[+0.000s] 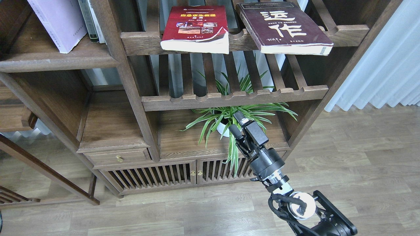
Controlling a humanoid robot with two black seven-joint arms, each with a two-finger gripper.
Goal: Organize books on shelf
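The pale lilac-white book (54, 23) stands leaning on the solid dark-brown shelf (55, 61) at the upper left, next to two thin upright books (90, 19). The red book (197, 28) and the maroon book (282, 28) lie flat on the upper slatted rack (144, 42), both overhanging its front rail. My right gripper (239, 124) is well below them, in front of the plant, with its fingers slightly apart and empty. My left gripper is out of view.
A second slatted rack (229, 96) sits under the books. A spider plant in a white pot (226, 121) stands on the low shelf just behind my right gripper. Below are a drawer (118, 157) and slatted cabinet doors (157, 175). White curtains (380, 72) hang at the right.
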